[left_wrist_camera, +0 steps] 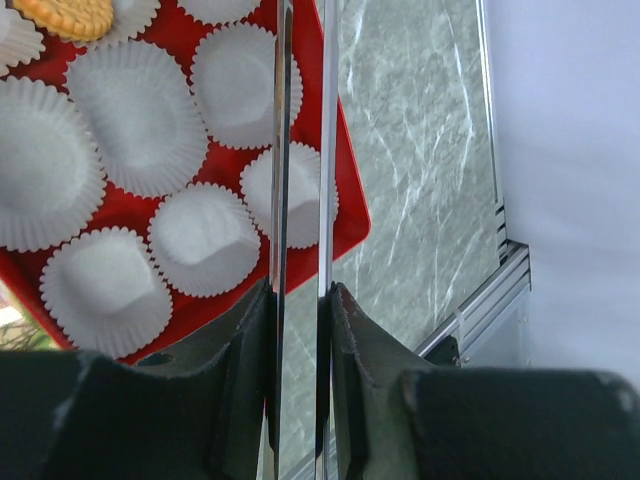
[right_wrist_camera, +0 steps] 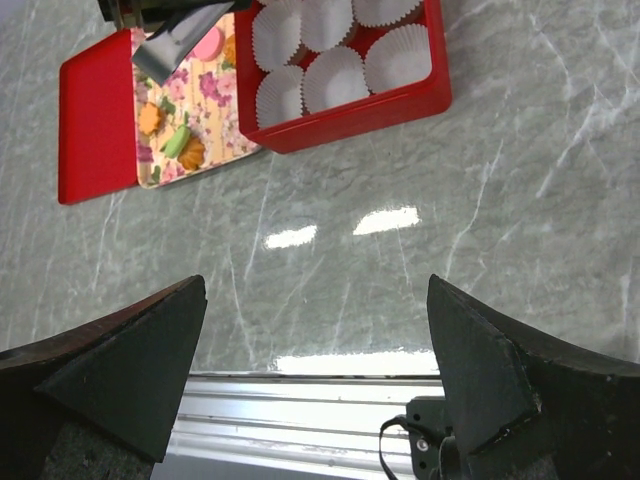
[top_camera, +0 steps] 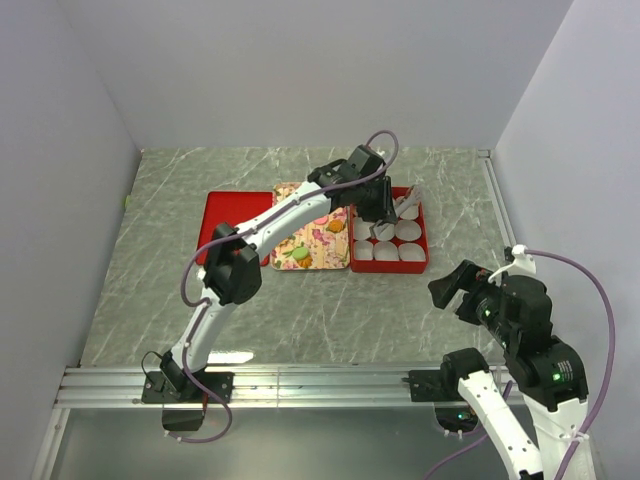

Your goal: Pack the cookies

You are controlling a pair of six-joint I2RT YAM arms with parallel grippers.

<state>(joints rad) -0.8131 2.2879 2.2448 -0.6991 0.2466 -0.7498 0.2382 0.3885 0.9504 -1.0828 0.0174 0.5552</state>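
My left gripper (top_camera: 381, 213) reaches over the red box (top_camera: 390, 266) and is shut on a pair of metal tongs (left_wrist_camera: 281, 150), whose two blades run between my fingers (left_wrist_camera: 300, 297); the tongs' tips are out of view. The box holds several white pleated paper cups (left_wrist_camera: 140, 115). One orange cookie (left_wrist_camera: 72, 14) lies in a cup at the box's far end. More orange, green and pink cookies (right_wrist_camera: 180, 142) lie on the cream floral tray (top_camera: 322, 248) left of the box. My right gripper (top_camera: 455, 290) is open and empty, off to the near right of the box (right_wrist_camera: 316, 290).
A flat red lid (top_camera: 225, 217) lies left of the floral tray. An aluminium rail (top_camera: 300, 385) runs along the table's near edge. White walls close in the table on the left, back and right.
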